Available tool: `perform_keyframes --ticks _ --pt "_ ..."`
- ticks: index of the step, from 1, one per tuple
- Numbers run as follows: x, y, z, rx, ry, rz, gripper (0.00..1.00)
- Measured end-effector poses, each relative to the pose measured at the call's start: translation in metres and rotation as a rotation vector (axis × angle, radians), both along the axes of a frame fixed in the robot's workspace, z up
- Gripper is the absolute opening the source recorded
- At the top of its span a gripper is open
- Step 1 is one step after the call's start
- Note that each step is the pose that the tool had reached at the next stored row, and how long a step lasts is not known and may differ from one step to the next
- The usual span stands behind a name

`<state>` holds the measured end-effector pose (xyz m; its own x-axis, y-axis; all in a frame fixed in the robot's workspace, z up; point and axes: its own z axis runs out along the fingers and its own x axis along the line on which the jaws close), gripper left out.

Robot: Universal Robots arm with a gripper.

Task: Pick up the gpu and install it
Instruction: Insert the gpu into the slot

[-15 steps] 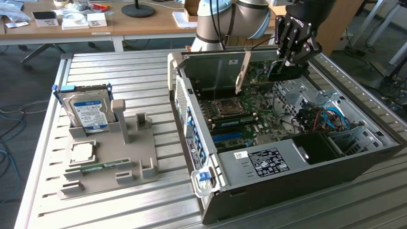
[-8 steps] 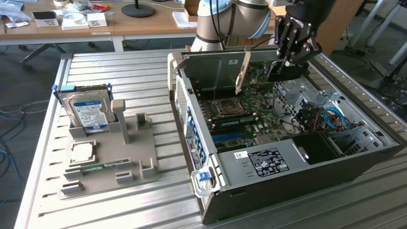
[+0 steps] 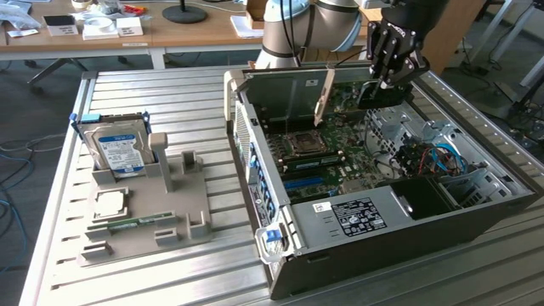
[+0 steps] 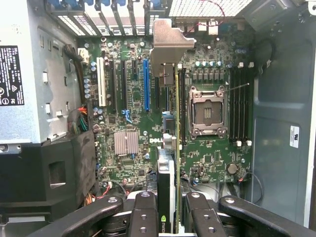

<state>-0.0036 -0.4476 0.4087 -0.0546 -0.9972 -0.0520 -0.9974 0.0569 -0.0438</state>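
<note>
Pickup done: gripper (image 3: pixel 393 75) grips the gpu (image 3: pixel 378 97), jaws narrow on the card's upper edge. The card hangs upright inside the open case (image 3: pixel 383 236), bracket toward the rear wall, over the motherboard (image 3: pixel 332 146). In the wrist view it runs edge-on between the blue slot (image 4: pixel 146 84) and the CPU socket (image 4: pixel 207 111). It looks unseated, so insertion is left. Hard drive (image 3: pixel 119 150) and memory stick (image 3: pixel 132 223) sit on the tray (image 3: pixel 191 197), exterior view's left.

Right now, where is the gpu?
The gpu is clamped in the gripper, edge-down over the motherboard inside the open computer case, on the exterior view's right, far from the hard drive.
</note>
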Motion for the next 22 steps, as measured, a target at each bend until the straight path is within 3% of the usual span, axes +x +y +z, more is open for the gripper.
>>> perform_keyframes --ticks 9,22 --pt "0.0 -0.0015 -0.001 0.0003 -0.0001 0.0 0.27" --pt "-0.007 -0.0056 -0.0154 0.0001 0.0005 -0.002 0.27"
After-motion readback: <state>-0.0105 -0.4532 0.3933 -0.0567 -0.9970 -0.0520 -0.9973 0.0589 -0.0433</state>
